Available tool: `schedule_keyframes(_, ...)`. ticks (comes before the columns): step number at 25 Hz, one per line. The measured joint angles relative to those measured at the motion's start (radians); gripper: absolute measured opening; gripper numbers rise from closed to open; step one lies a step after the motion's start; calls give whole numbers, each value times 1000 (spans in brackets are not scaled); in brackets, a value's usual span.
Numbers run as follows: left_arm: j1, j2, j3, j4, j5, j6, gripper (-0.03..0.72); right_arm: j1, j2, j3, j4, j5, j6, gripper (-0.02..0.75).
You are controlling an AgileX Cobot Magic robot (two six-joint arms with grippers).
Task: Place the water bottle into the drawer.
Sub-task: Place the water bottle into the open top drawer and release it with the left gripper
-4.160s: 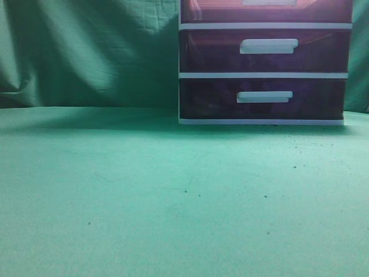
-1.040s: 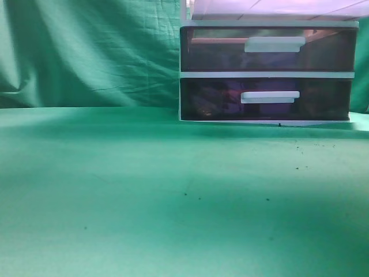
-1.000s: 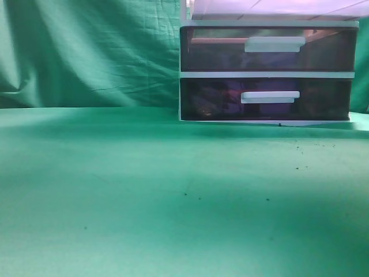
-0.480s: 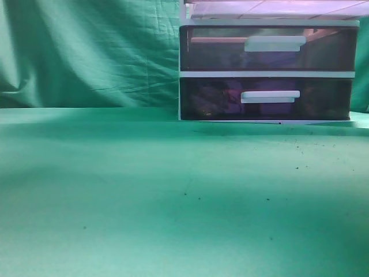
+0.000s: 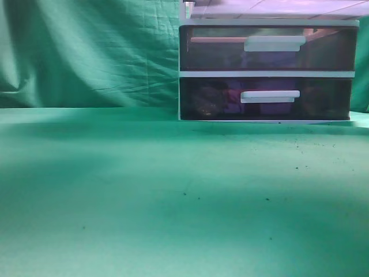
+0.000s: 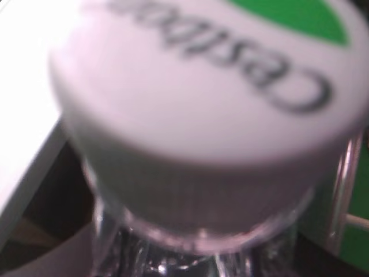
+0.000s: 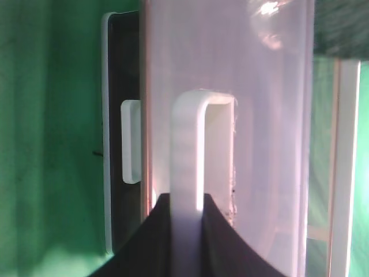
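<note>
The water bottle's white cap, printed with green and grey lettering, fills the left wrist view, with the clear neck below it. My left gripper's jaws are hidden behind the bottle, which stays fixed right at the camera. My right gripper is shut on the white handle of the top drawer, whose translucent front faces me. In the exterior view the drawer unit stands at the back right, and the pulled-out top drawer's pale underside shows at the top edge. Neither gripper nor the bottle shows there.
Two lower dark drawers with white handles are closed. A green cloth covers the table and hangs behind it. A white edge lies below left of the bottle in the left wrist view.
The top drawer has come out toward the camera since 4.2 s ago. Over the last second the unit's base has stayed flat.
</note>
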Motion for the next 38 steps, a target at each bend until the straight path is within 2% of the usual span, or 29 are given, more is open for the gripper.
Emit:
schedule_keyframes(4, -60, 63, -4, 194, -86, -22, 302, 0, 0, 0, -4, 0, 3, 79)
schedule_keyframes(8, -67, 100, -4, 284, -162, -95, 302, 0, 0, 0, -4, -2, 5, 79)
schedule_keyframes(13, -67, 119, -6, 481, -179, -162, 302, 0, 0, 0, -4, -2, 5, 79)
schedule_keyframes(19, -71, 132, -14, 529, -189, -183, 302, 0, 2, 4, -4, 2, 5, 79)
schedule_keyframes(23, -71, 134, -14, 527, -215, -186, 302, 0, 2, 4, -4, 8, 7, 79)
schedule_keyframes(28, -73, 140, -14, 455, -285, -209, 588, 0, 0, 4, -4, 2, 12, 79)
schedule_keyframes(30, -73, 146, -14, 414, -331, -220, 657, 0, 0, 4, -4, 2, 12, 79)
schedule_keyframes(34, -71, 155, -14, 242, -468, -229, 646, 0, 0, 6, -6, -3, 25, 79)
schedule_keyframes(35, -71, 155, -14, 185, -507, -231, 582, 0, 0, 6, -6, -3, 32, 79)
schedule_keyframes(38, -73, 155, -14, 36, -611, -231, 582, 0, 0, 6, -8, -3, 41, 79)
